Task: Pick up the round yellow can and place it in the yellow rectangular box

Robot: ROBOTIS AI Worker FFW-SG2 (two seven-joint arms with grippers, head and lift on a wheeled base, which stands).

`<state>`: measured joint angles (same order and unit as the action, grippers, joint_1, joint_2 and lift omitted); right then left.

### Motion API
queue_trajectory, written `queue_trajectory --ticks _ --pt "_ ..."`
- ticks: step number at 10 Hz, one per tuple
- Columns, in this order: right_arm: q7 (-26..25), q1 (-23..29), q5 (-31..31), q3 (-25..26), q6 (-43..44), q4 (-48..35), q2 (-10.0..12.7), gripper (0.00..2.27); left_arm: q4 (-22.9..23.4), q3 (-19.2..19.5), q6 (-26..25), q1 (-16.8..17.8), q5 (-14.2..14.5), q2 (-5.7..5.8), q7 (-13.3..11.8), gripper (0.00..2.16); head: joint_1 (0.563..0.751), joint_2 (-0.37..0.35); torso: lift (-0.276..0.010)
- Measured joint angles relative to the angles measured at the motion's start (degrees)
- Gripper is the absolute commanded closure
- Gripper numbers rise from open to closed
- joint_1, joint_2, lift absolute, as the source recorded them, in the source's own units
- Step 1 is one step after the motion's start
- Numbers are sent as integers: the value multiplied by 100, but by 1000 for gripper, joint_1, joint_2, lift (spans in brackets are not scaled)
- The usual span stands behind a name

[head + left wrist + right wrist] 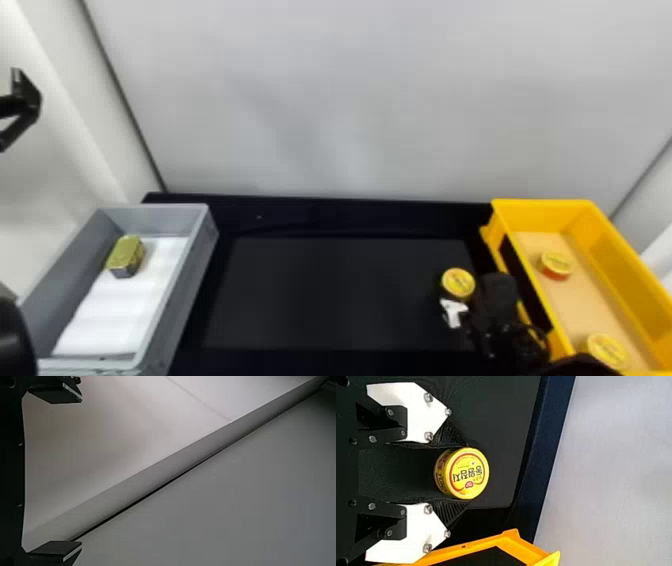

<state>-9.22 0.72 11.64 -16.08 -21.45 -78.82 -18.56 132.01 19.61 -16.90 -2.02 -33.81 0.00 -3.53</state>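
1. Right gripper (458,289), at the right of the black mat (340,295): the pincer is pinching the round yellow can (458,283). In the right wrist view the dark ribbed fingers (449,435) touch opposite sides of the can, with white plates (407,411) mounted behind them.
2. The round yellow can, over the mat's right part and outside the yellow rectangular box (540,204), near its left wall. Whether it touches the mat cannot be told.
3. Label of the held can – a yellow lid with a red ring, dark lettering across the middle and a small red emblem; further dark lettering marks the yellow side.
4. Inside the yellow rectangular box, on a pale orange floor: a far can (555,265) with a yellow lid and red side, and a near can (608,350), also yellow-lidded. Their print is too blurred to distinguish.
5. Left gripper (9,109), parked high at the left before the pale wall (65,150) – pincer spread wide.
6. Grey box (200,250), at left: a gold-topped tin (126,254) on a white lining (110,310).
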Motion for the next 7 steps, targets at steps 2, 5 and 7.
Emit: queue_trajectory --ticks 2,5,7 --pt "-91 60 57 20 9 -87 8 750 -6 1 0 5 -2 0 2 -1 686 14 -56" --pt "-216 253 123 56 -48 -412 8 826 -9 21 0 9 -2 0 8 -1 686 14 -56" --pt "-277 358 133 67 -115 -587 3 831 -9 27 1 9 -3 0 11 -1 686 14 -56"
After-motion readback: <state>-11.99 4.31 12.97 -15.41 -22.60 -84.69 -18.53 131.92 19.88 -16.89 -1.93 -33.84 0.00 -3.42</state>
